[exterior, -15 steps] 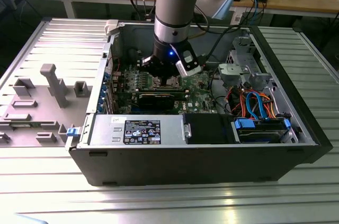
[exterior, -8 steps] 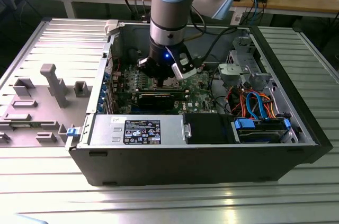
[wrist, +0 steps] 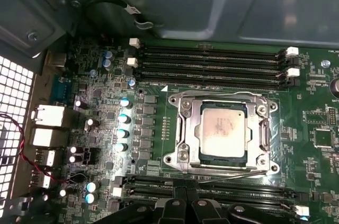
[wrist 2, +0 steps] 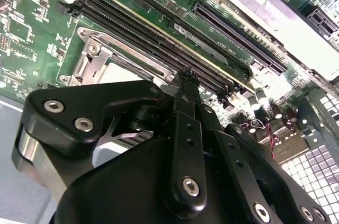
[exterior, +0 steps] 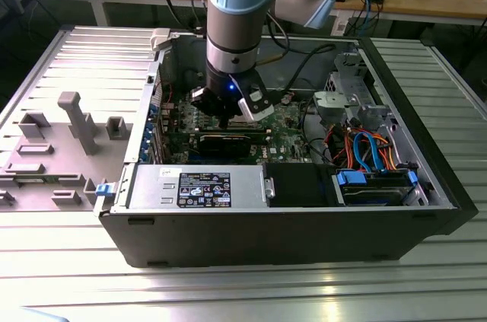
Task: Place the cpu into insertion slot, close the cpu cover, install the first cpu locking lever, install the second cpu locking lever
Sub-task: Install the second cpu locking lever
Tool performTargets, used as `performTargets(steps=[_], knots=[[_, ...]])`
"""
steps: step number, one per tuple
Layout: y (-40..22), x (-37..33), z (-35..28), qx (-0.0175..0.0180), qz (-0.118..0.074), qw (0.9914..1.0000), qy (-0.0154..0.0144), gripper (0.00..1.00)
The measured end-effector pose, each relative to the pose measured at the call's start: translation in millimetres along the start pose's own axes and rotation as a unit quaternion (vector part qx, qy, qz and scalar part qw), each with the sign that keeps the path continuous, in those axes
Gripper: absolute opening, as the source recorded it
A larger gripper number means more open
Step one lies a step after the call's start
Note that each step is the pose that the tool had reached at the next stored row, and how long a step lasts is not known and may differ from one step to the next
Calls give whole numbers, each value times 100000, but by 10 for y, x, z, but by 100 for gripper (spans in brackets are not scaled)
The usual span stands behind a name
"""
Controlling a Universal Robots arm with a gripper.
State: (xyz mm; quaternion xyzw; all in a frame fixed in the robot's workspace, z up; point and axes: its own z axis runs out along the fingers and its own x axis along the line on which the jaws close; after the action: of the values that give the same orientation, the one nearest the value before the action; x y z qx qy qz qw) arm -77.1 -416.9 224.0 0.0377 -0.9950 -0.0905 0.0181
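Inside the open computer case (exterior: 289, 208), the cpu (wrist: 223, 132) already sits in the insertion slot (wrist: 186, 138) with the cpu cover (wrist: 222, 97) down around it. In the first wrist view one thin locking lever (wrist: 233, 176) lies along the socket's edge, between the socket and the black memory slots (wrist: 212, 60) on that side. The gripper (wrist 2: 186, 78) hovers close above that edge, fingers (wrist 2: 183, 97) drawn together, holding nothing. To seat the lever well, I judge it should be pressed flat and swept sideways under its hook without scraping the board.
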Motion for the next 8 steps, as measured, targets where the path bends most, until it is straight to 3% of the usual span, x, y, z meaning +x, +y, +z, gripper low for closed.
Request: performTargets(steps=[8], knots=[[-7,26,49,-401,-37,99999,-22,11]])
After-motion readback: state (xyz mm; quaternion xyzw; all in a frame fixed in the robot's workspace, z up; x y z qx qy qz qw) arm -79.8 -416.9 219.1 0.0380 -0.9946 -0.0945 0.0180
